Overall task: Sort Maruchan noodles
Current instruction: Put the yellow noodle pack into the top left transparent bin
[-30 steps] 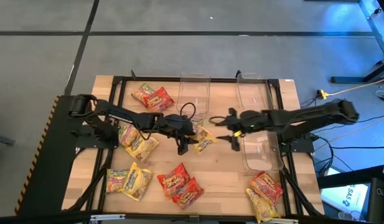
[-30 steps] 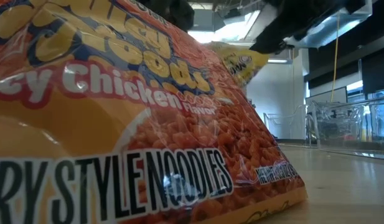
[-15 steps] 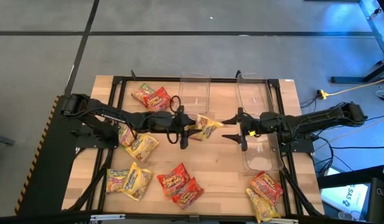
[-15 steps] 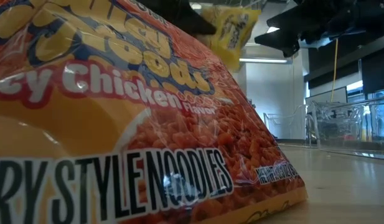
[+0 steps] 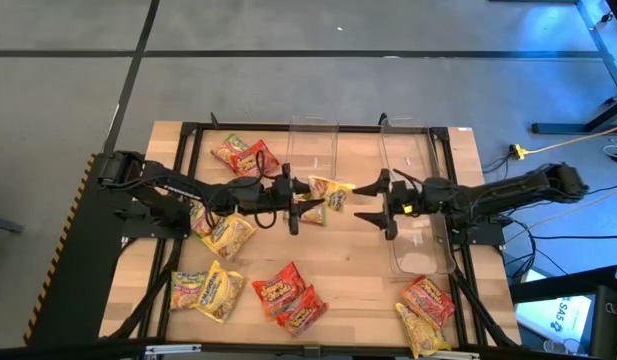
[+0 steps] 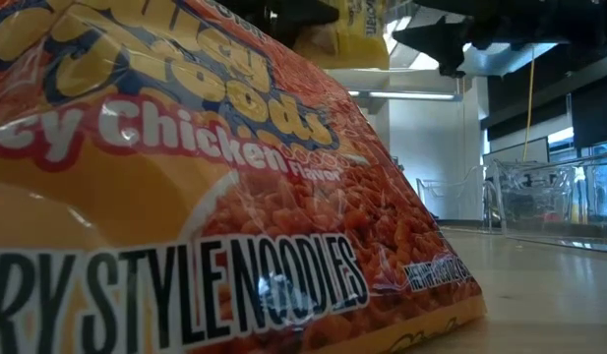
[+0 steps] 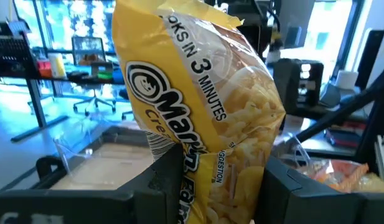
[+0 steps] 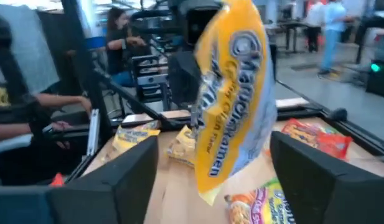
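Note:
My left gripper is over the table's middle, shut on a yellow Maruchan packet that fills the left wrist view and shows at the top of the low view. My right gripper is open and faces that packet from its right, a short gap away; its wrist view shows the packet ahead, between its spread fingers. The other packets lie flat on the table: red, yellow, light green and yellow, and red-orange. My left gripper pinches the yellow packet between its two fingers by the end nearest it. The fingers come level from the table's left. The packet is lifted clear of the table and sticks out toward the right gripper.
Two clear bins stand toward the far side: one just beyond the held packet, a longer one under the right arm. More packets lie at the near right corner. A large orange packet fills the low view's foreground.
The left gripper has risen and drifted a little toward the far edge, carrying the yellow packet up, clear of the table. The right gripper has risen with it and stays open, facing the packet.

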Tool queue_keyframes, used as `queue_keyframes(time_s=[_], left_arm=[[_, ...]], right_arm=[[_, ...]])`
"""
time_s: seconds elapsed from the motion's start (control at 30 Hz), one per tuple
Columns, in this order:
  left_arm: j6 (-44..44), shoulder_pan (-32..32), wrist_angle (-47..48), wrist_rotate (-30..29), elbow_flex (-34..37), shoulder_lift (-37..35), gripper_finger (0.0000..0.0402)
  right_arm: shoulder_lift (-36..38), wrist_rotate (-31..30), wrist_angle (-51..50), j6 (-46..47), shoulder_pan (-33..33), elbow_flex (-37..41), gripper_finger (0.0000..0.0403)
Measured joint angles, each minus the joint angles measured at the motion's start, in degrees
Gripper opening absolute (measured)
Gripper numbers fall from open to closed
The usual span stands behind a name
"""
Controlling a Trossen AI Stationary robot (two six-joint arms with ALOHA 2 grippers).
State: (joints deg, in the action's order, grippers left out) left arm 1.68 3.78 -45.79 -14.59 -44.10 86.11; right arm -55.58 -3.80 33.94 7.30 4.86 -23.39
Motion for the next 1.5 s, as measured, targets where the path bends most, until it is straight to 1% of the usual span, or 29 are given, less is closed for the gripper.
queue_keyframes(time_s=[0.1, 0.13, 0.2, 0.27, 0.33, 0.47, 0.53, 0.67, 0.77, 0.87, 1.2, 1.3, 1.4, 1.5], left_arm=[[-0.8, 0.0, -0.1, -0.2, 0.0, 0.0, 0.0128], [-0.8, 0.0, -0.4, -0.4, 0.0, 0.0, 0.0128], [-1.1, 0.0, -0.8, -1.0, 0.0, 0.0, 0.0128], [-1.8, 0.0, -1.4, -1.0, 0.0, 0.0, 0.0128], [-2.2, 0.0, -2.4, -1.1, 0.0, 0.0, 0.0128], [-2.3, 0.1, -2.9, -0.9, 0.0, 0.0, 0.0128], [-2.3, 0.3, -3.0, -0.6, 0.0, 0.0, 0.0128], [-2.4, 0.9, -3.1, -0.3, 0.0, 0.0, 0.0128], [-2.5, 1.1, -4.0, -0.3, 0.0, 0.0, 0.0128], [-2.4, 1.1, -5.0, 1.7, -0.1, 0.0, 0.0132], [-2.2, 1.2, -5.3, 1.7, -0.1, 0.0, 0.0144], [-2.2, 1.2, -5.4, 1.6, -0.1, 0.0, 0.0145], [-2.3, 1.2, -5.3, 1.7, -0.1, 0.0, 0.0146], [-2.3, 1.2, -4.2, 1.6, -0.1, 0.0, 0.0147]], right_arm=[[-3.0, -5.7, 0.1, 2.8, 0.0, -2.2, 0.0327], [-4.0, -6.7, 0.2, 2.7, 0.0, -2.8, 0.0338], [-6.3, -5.8, 1.6, 1.8, 0.0, -3.9, 0.0356], [-8.4, -2.6, 3.8, 0.2, 0.0, -5.1, 0.0367], [-10.3, -1.8, 4.3, -0.1, 0.0, -6.9, 0.0371], [-13.1, -6.0, 3.6, -1.5, 0.0, -9.6, 0.0368], [-13.8, -7.0, 3.7, -2.3, 0.0, -10.9, 0.0363], [-14.5, -6.6, 3.7, -4.5, 0.0, -12.5, 0.0351], [-14.6, -4.0, 3.7, -5.6, 0.0, -13.3, 0.0334], [-14.9, -3.2, 3.5, -6.4, 0.0, -13.5, 0.0307], [-16.0, -3.2, 4.0, -7.9, 0.0, -13.5, 0.0166], [-16.0, -3.1, 4.1, -9.0, 0.0, -13.5, 0.0133], [-15.9, -2.9, 4.1, -9.5, 0.0, -13.5, 0.0114], [-16.0, -2.8, 3.8, -10.1, 0.0, -13.5, 0.0112]])
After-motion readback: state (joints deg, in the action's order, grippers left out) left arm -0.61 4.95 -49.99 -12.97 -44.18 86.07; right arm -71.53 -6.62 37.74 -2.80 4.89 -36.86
